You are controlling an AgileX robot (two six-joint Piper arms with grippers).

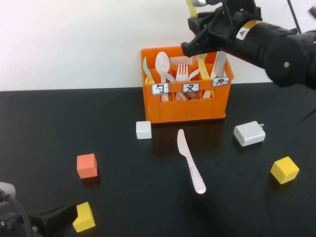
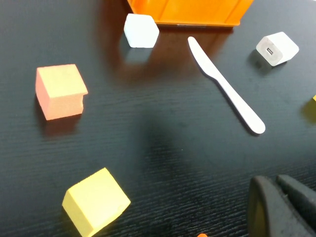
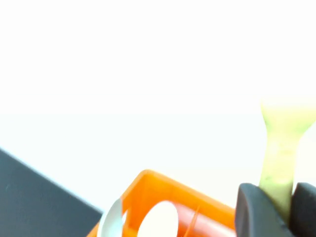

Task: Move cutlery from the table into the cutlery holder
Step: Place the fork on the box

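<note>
Left claw: the left claw (image 1: 59,219) sat parked at the near left corner of the table (image 1: 49,128), raised well above it, its fingers together and empty, just beside a yellow cube (image 1: 84,217).
Near clutter: an orange cube (image 1: 87,166) lay a little farther in on the left; a second yellow cube (image 1: 285,170) sat near the right edge.
Knife on table: a pale pink knife (image 1: 190,161) lay flat in the middle of the table, blade end toward the holder, handle end nearer the robot, clear of everything else.
Handling: it looked light, stiff, thin and smooth, likely to skid on the glossy top; the mid-handle seemed the best place to pinch it across its width.
Middle row: a white cube (image 1: 143,130) and a white charger (image 1: 249,134) flanked the holder's front.
Holder: the orange cutlery holder (image 1: 185,111) stood at the far edge, already holding several pieces upright.
Right claw: the right claw (image 1: 197,24) hung above the holder's right side, arm reaching in from the far right, clamped on a yellow fork (image 3: 280,163) held upright by its handle, not yet let go.
</note>
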